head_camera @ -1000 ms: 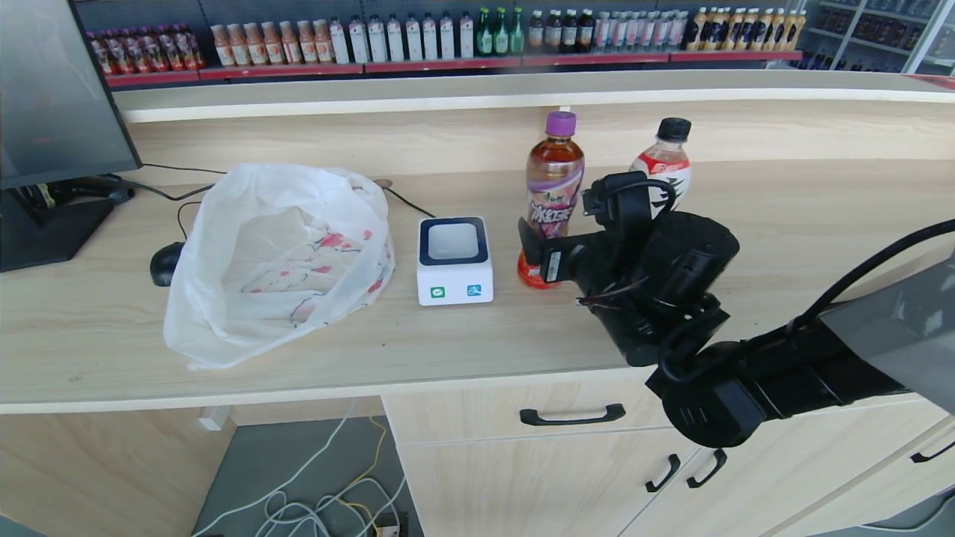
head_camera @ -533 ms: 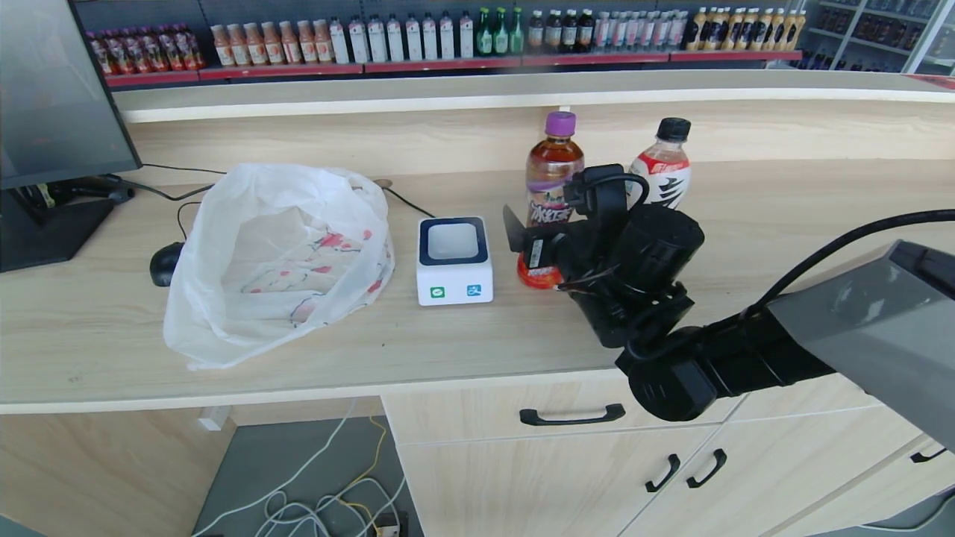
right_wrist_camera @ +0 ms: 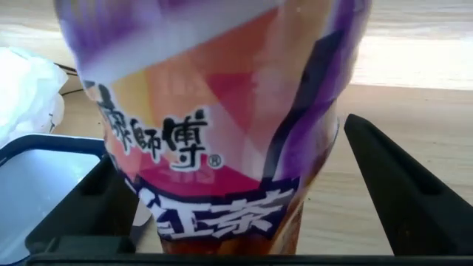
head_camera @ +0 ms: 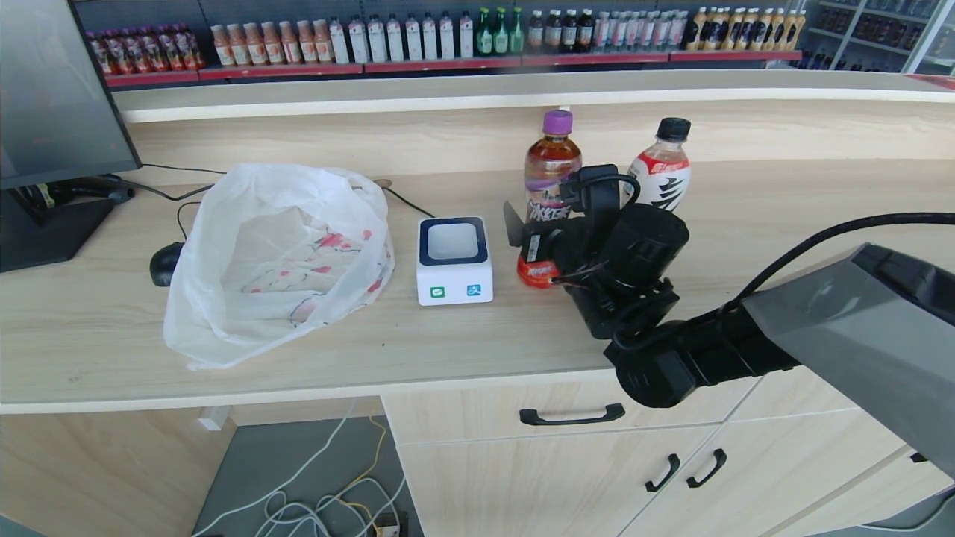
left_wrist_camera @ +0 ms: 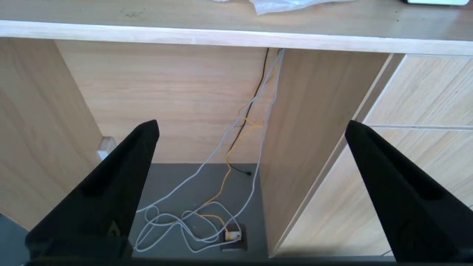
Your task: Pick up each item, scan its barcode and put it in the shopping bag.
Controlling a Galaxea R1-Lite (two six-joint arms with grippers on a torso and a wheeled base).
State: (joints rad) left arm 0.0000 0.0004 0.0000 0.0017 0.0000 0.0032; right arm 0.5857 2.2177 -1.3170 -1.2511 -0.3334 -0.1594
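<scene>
Right claw [head_camera: 537,237] around tea bottle [head_camera: 550,168] beside scanner [head_camera: 453,259]; open, not clamped. Left claw [left_wrist_camera: 247,192] spread wide.

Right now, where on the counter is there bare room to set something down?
Bare counter lies right of the black-capped bottle and along the front edge before the shopping bag and scanner. Crowded between scanner and purple-capped bottle, where the right gripper sits.

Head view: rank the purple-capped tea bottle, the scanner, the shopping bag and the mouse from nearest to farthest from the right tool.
1. The purple-capped tea bottle: right at the right tool.
2. The scanner: next along the counter, to the bottle's left.
3. The shopping bag: farther left, mid-counter.
4. The mouse: farthest, just past the bag's left edge.
</scene>
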